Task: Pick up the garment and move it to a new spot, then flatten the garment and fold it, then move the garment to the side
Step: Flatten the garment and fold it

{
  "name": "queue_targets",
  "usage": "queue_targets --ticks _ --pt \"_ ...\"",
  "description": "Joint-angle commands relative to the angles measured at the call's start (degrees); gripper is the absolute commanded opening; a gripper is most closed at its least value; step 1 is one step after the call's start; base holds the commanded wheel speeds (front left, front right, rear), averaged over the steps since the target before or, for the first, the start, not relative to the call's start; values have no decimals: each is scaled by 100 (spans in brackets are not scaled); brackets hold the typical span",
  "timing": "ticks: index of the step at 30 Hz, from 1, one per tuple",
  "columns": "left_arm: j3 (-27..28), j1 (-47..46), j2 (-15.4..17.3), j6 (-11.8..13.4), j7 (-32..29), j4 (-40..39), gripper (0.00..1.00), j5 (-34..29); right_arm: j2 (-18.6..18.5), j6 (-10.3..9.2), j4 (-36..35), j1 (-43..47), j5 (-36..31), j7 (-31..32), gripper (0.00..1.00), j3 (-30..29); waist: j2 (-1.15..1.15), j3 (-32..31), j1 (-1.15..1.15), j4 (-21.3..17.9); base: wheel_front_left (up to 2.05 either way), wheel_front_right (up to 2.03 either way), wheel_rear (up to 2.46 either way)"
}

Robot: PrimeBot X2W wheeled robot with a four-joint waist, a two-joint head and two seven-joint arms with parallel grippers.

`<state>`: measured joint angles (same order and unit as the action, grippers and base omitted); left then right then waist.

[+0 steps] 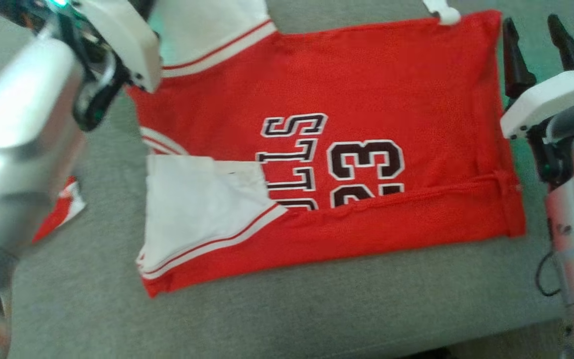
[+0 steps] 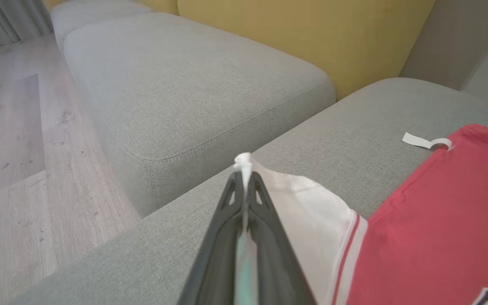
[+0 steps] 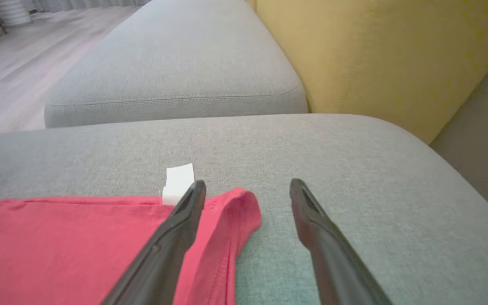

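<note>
Garment (image 1: 366, 89) pinched at white sleeve (image 2: 311, 212) edge between clenched fingers of left gripper (image 2: 244, 180); right gripper (image 3: 248, 188) spread wide and empty, one finger over red hem corner beside white tag (image 3: 178, 182); spread flat on grey sofa cushion (image 1: 267, 309), near edge folded over lettering; yellow backrest (image 3: 375, 51) behind.

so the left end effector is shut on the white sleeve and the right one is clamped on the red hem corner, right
Only half right. The left end effector is shut on the white sleeve, but the right end effector is not clamped: it stands open around the red hem corner, gripping nothing. The right wrist view shows this.
</note>
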<state>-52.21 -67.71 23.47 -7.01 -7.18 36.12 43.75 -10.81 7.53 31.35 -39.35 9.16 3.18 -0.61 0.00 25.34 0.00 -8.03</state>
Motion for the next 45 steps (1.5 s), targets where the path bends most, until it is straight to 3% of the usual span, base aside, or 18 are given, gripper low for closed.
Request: queue_targets --ticks 1,14,29,30,32,40,45 --pt "136 -109 165 39 55 -204 0 -45 -117 -4 -117 -157 10 35 100 106 0 -116 0 204 0 0 0" --pt "-107 324 334 375 -224 -1801 0 -124 -607 -4 1579 -893 126 337 100 145 0 -44 0 661 0 0 0" --pt "-99 300 504 507 -423 -2107 0 -67 -644 -4 2861 -1619 -174 61 100 189 0 145 0 683 0 0 0" --pt "-98 290 503 506 -426 -2094 0 -62 -646 -4 2925 -1659 -178 59 89 195 0 160 0 686 0 0 0" --pt "-97 269 503 503 -423 -2057 0 -60 -639 -4 3045 -1736 -171 71 0 219 0 187 0 687 0 0 0" --pt "-12 205 584 612 -270 -1810 0 -122 -617 -4 3172 -1976 -24 -252 0 318 0 205 0 623 0 0 0" --pt "189 73 652 704 18 -1500 0 -132 -485 -4 3009 -2155 418 -613 0 414 0 202 0 535 0 0 0"
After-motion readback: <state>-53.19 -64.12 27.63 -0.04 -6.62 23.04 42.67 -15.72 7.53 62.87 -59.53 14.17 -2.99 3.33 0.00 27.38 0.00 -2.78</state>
